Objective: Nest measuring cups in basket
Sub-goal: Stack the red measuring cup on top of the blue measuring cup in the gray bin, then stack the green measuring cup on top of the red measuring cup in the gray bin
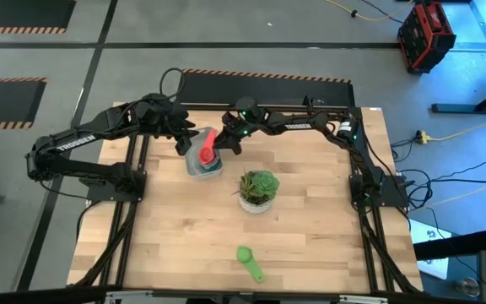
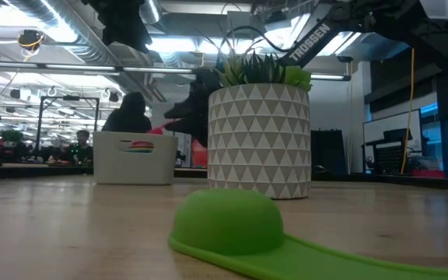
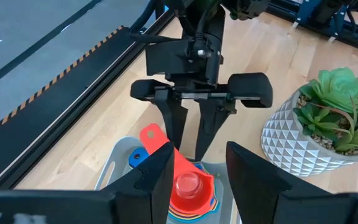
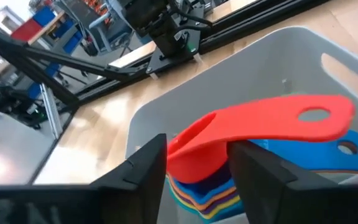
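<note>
The grey-white basket stands on the table at the far middle and holds a nested stack of measuring cups. A red cup lies on top of the stack. Its handle slants up over a blue cup's handle. My right gripper reaches into the basket from the right, open, with a finger on either side of the red cup's bowl. My left gripper hovers part open high above the basket's left side, holding nothing. A green cup lies bowl down near the table's front edge. My right gripper has its fingers on either side of the red cup where the bowl meets the handle. They come from the table's right and slant down, lying across the cup. The cup rests on the stack. I cannot tell whether the fingers touch it.
A white patterned pot with a green plant stands just right of and nearer than the basket, close under my right arm. Bare wood lies to the left of and in front of the basket.
</note>
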Controlling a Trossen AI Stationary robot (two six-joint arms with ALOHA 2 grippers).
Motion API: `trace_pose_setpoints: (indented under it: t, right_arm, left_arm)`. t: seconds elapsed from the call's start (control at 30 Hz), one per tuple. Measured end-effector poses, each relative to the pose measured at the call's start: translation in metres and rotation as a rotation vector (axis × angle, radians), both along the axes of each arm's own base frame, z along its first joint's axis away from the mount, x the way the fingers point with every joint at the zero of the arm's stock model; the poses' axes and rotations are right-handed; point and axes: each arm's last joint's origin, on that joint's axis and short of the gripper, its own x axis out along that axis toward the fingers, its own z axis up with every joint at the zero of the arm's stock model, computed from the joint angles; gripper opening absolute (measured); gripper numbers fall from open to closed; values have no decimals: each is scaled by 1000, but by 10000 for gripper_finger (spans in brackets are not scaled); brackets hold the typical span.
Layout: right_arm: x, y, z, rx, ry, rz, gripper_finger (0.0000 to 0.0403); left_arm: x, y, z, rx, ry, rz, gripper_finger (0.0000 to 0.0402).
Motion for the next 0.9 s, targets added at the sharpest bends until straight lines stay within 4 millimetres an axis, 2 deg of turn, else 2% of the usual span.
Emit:
trace_pose_setpoints:
  t: [0.1, 0.37, 0.57, 0.73, 0.9]
  right_arm:
    - [-2, -4, -1, -53, -11, 12, 174]
    - [-13, -22, -5, -55, 26, -18, 174]
    - [-20, -31, -5, 12, 17, 47, 174]
    - [-21, -29, 6, 47, -22, 102, 174]
    - [-13, -19, 5, 19, 35, -25, 174]
  left_arm:
    - [0, 0, 0, 0, 0, 0, 139]
    - [0, 0, 0, 0, 0, 0, 139]
    - [0, 0, 0, 0, 0, 0, 139]
    - [0, 0, 0, 0, -1, 0, 139]
    - [0, 0, 0, 0, -1, 0, 139]
